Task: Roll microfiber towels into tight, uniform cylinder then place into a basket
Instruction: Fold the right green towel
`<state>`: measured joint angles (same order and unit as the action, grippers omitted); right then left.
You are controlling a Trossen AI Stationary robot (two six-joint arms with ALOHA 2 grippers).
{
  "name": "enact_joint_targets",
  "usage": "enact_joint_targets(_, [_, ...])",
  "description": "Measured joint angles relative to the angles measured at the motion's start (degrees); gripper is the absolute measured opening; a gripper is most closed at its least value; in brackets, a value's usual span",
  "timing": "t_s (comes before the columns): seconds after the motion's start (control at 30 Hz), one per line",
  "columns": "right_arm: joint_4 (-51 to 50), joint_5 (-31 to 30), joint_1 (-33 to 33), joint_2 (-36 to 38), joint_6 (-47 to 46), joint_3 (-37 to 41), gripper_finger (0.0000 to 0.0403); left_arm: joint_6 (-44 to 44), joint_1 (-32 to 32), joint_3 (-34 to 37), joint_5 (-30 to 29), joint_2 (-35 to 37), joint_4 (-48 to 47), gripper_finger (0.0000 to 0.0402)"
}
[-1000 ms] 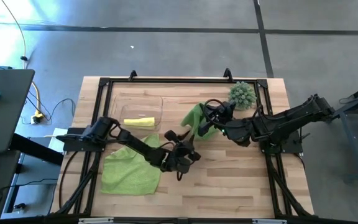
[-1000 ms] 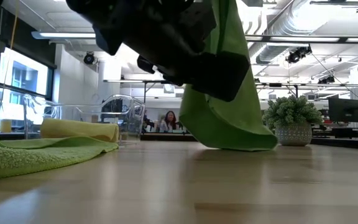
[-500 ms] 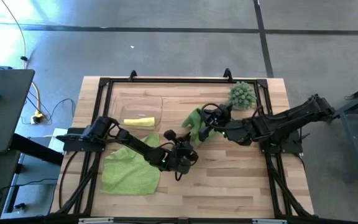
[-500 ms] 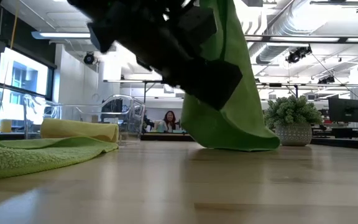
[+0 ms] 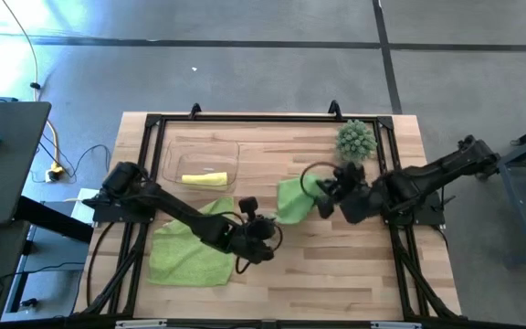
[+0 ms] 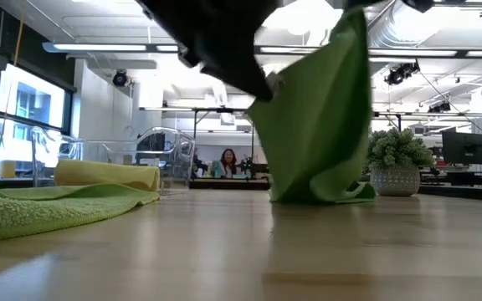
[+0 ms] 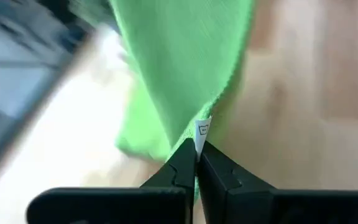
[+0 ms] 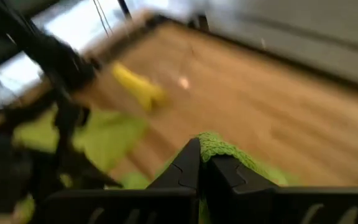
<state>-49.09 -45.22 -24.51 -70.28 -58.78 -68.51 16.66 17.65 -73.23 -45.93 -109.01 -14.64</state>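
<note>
Bare table lies open along the near edge and right of centre. The mid-table is blocked by 2 arms holding a hanging green towel; another green towel, the basket and a plant crowd the left and far side.

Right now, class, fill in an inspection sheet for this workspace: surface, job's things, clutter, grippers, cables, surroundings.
Surface: wooden table inside a black frame.
Job's things: one lime green towel held up between both grippers, its lower edge on the wood; second lime green towel spread flat; rolled yellow towel in the clear basket.
Clutter: spiky potted plant at the far right corner.
Grippers: left gripper shut on the towel's tagged edge; right gripper shut on its other edge.
Cables: yellow cable on the floor.
Surroundings: person seated far behind.
</note>
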Motion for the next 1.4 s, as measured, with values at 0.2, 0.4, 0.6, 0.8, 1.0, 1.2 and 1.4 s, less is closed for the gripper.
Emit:
enact_joint_targets(0.2, [-11.85,7.04,-7.0,-3.3,-14.15,0.0,0.0,1.91,-0.14,0.06,16.35,0.51,-6.59,0.0])
enact_joint_targets(0.4, [-12.29,13.61,-12.98,-10.25,-19.99,0.0,0.0,3.44,0.27,0.02,26.39,0.61,-6.45,0.0])
enact_joint_targets(0.6, [-6.38,18.66,-14.97,-17.93,-25.46,0.0,0.0,5.0,-0.07,-0.02,36.98,0.61,-6.96,0.0])
enact_joint_targets(0.8, [-0.54,13.58,-18.49,-18.2,-22.49,0.0,0.0,6.76,-0.03,-0.03,47.83,1.15,-8.98,0.0])
enact_joint_targets(1.0, [-9.27,3.2,-20.18,-17.14,-28.2,1.47,0.0,7.2,0.03,-1.39,48.05,2.84,-11.9,0.0])
enact_joint_targets(1.2, [14.34,3.77,-19.23,-12.77,-29.45,18.66,0.0,7.24,-0.46,-3.27,47.83,4.2,-12.54,0.0])
enact_joint_targets(1.4, [52.17,8.39,-18.91,-8.24,-24.98,36.99,0.0,9.77,-1.69,-3.28,47.77,3.7,-13.53,0.0])
